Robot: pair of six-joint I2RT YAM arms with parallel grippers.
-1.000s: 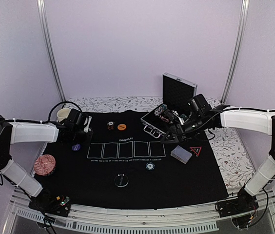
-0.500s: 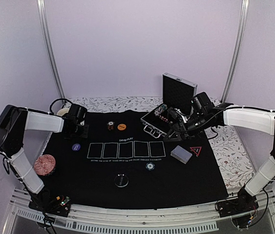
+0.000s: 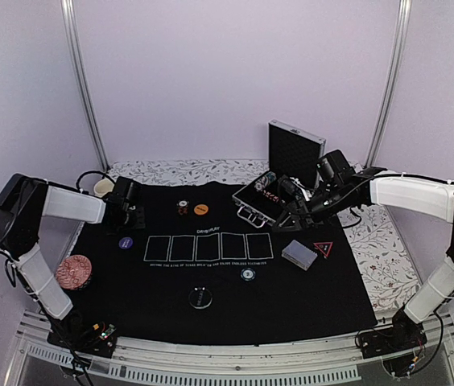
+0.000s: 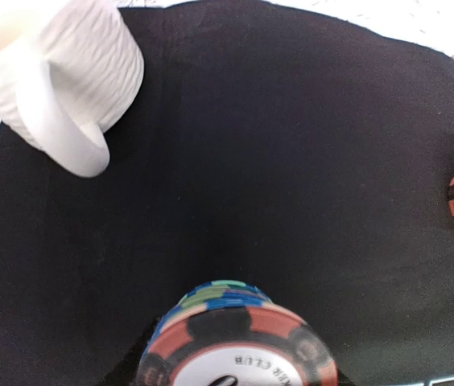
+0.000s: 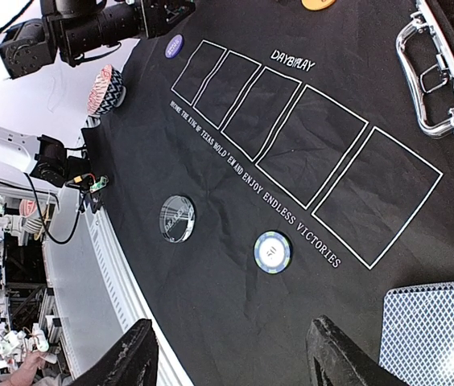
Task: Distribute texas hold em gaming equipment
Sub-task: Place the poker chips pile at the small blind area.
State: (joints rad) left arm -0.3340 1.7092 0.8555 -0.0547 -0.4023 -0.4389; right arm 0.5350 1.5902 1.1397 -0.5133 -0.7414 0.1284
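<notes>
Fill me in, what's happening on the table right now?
The left end effector holds a chip stack at the far left of the mat, near the cream mug. The right end effector is open and empty, hovering beside the open case. The card deck and a single chip lie on the mat.

Quantities: card deck (image 3: 299, 254), 1; triangle marker (image 3: 323, 247), 1; round discs, 3 (orange disc (image 3: 201, 209), purple disc (image 3: 125, 241), black-and-white disc (image 3: 200, 297)); chip groups, 3 (red-black stack (image 3: 183, 207), blue-white chip (image 3: 248, 275), multicolour stack (image 4: 235, 338)); mug (image 4: 58, 64), 1; aluminium case (image 3: 295, 153), 1.
</notes>
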